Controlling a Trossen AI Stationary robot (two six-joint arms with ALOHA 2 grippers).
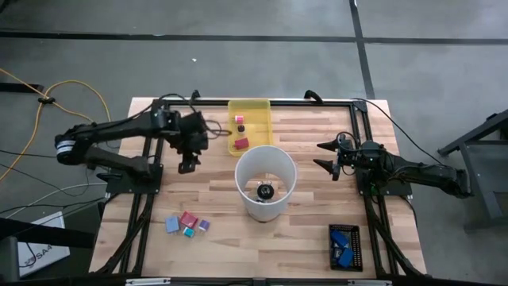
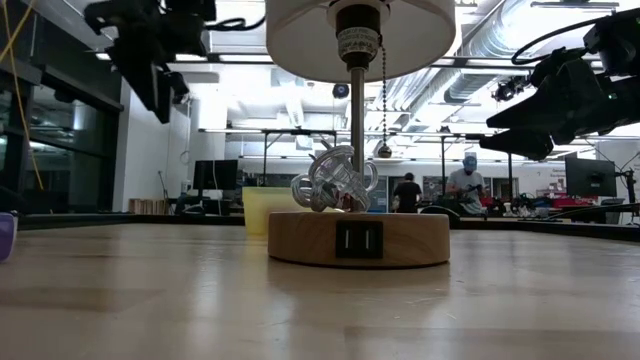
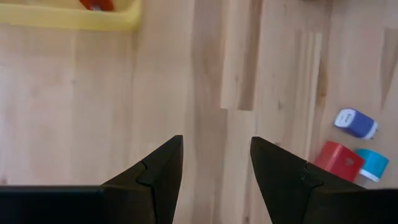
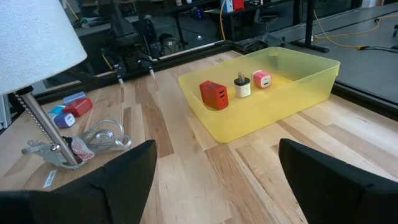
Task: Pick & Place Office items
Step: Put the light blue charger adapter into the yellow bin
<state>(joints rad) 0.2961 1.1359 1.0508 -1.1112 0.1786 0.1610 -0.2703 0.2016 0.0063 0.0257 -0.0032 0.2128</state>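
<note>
Three small office items lie in the yellow tray [image 1: 251, 106]: a red block [image 4: 214, 94], a white plug [image 4: 242, 87] and a pink block [image 4: 262, 79]. Several more, among them a purple-blue one [image 3: 356, 122], a red one [image 3: 339, 159] and a cyan one [image 3: 373, 164], lie grouped on the table's near left [image 1: 188, 223]. My left gripper [image 3: 216, 146] hangs open over bare wood left of the tray [image 1: 188, 165], pointing steeply down, nothing between its fingers. My right gripper [image 1: 324, 155] waits open at the right, pointing level toward the tray.
A table lamp with a white shade [image 1: 266, 181] and round wooden base [image 2: 358, 238] stands mid-table, a tangle of clear cord [image 4: 102, 138] at its foot. A black holder with bright-blue pieces [image 1: 344, 245] lies near right. Black frame rails [image 1: 143, 214] run along both table sides.
</note>
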